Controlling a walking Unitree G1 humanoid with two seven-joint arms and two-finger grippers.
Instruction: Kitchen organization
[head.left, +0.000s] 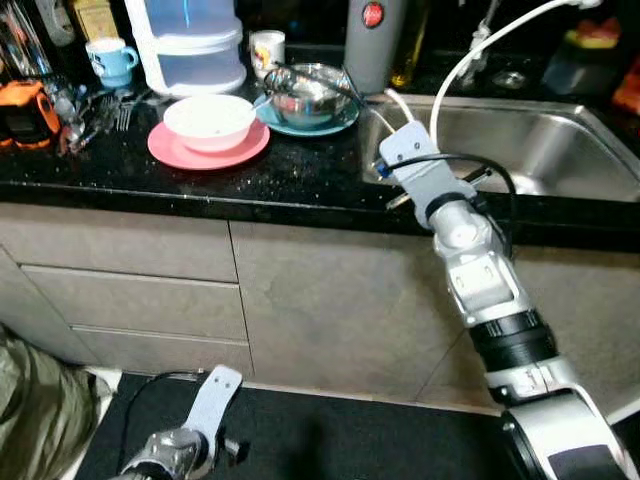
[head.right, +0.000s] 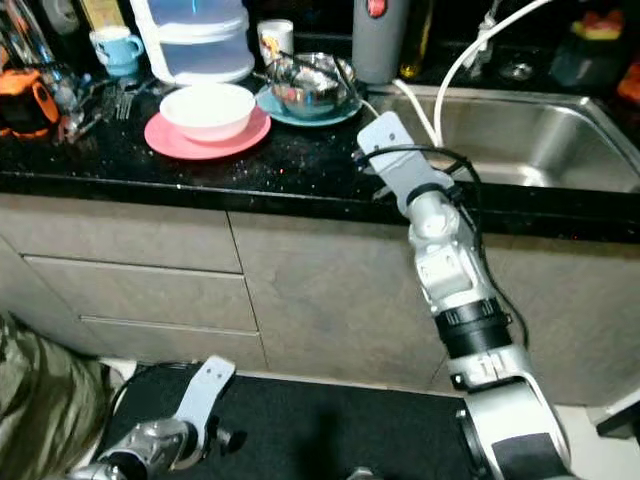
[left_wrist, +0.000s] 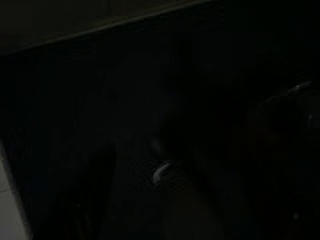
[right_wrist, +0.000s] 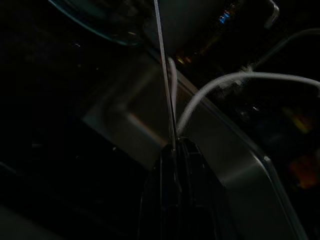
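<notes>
My right gripper is shut on the thin metal handle of a utensil. The handle runs from the fingers toward the steel bowl, which stands on a teal plate. This arm reaches up over the black counter, its wrist at the sink's near left corner. A white bowl sits on a pink plate further left. My left arm hangs idle low by the floor, and its wrist view is nearly black.
A clear plastic container, a blue mug, a white mug and a grey flask line the back of the counter. Forks and an orange object lie at the left. A white hose arcs over the sink. Olive fabric is at lower left.
</notes>
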